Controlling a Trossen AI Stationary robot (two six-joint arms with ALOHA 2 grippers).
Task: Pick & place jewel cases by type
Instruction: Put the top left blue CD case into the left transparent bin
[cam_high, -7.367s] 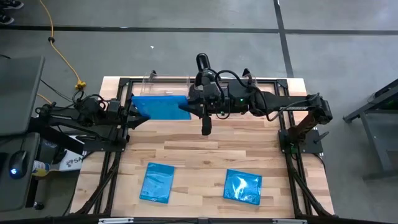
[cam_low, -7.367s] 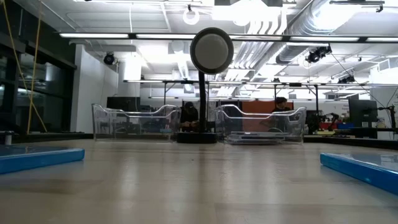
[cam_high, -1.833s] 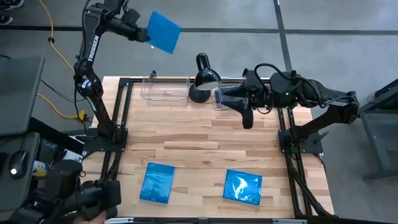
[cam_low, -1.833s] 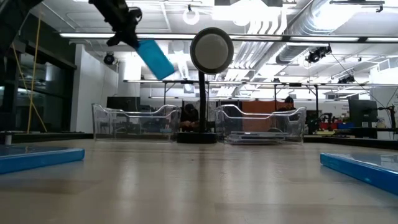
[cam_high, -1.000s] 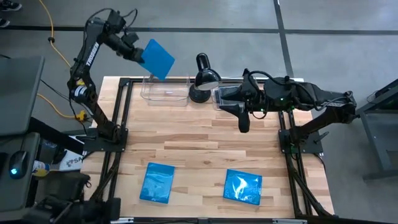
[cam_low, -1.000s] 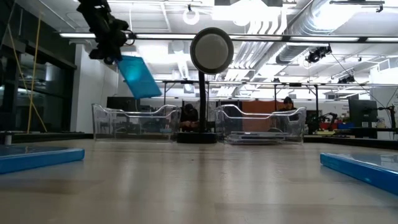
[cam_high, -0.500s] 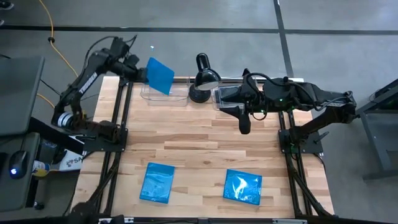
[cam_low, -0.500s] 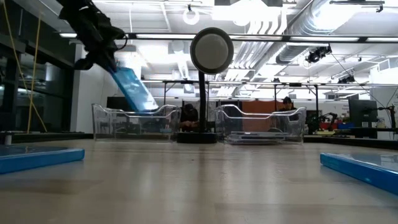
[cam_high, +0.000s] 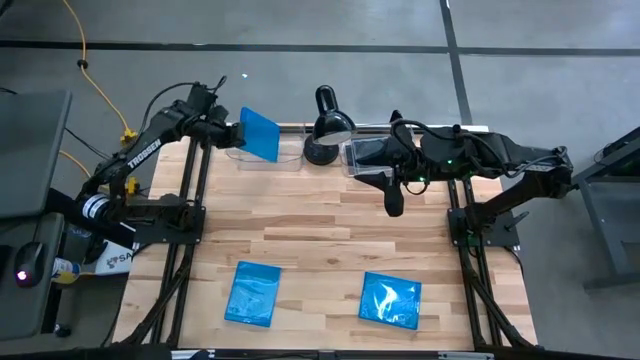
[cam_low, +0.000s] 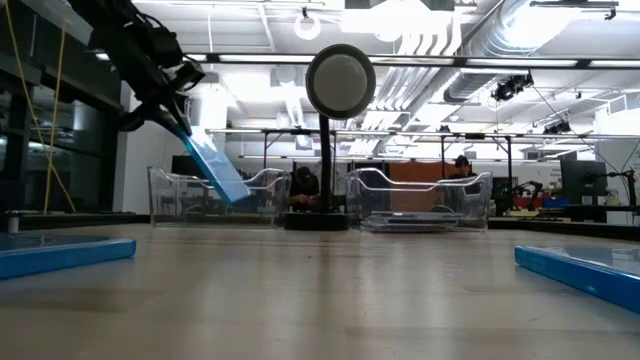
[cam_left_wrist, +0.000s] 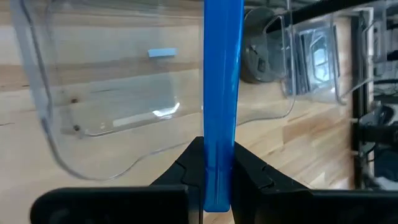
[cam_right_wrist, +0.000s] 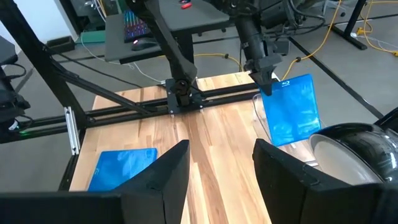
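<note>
My left gripper (cam_high: 228, 131) is shut on a bright blue jewel case (cam_high: 259, 134) over the left clear bin (cam_high: 277, 153) at the table's far edge. In the low view the case (cam_low: 215, 165) slants down from the gripper (cam_low: 172, 118), its lower end inside the bin's outline (cam_low: 255, 195). Two more blue jewel cases (cam_high: 252, 293) (cam_high: 390, 300) lie flat near the front edge. The right clear bin (cam_high: 362, 153) holds dark glossy cases (cam_left_wrist: 314, 56). My right gripper (cam_high: 393, 205) hovers open beside that bin, holding nothing. My left gripper pinches the blue case's two flat faces at its upper edge (cam_left_wrist: 217, 155) between its two fingers (cam_left_wrist: 189, 165). The fingers slant down from the table's left side. The case hangs tilted below them, its lower end down between the left bin's walls; whether it touches the bin I cannot tell.
A black desk lamp (cam_high: 322, 130) stands between the two bins, its round head (cam_low: 340, 85) high in the low view. Bare wooden tabletop (cam_high: 320, 235) lies between the bins and the two blue cases. Black frame rails (cam_high: 196, 190) run along the table's sides.
My left gripper has come down from high above the table's far left corner toward the left bin, carrying the blue case. The case has tipped steeper, and its lower end has gone down into the bin's outline. My right gripper has moved sideways and opened.
</note>
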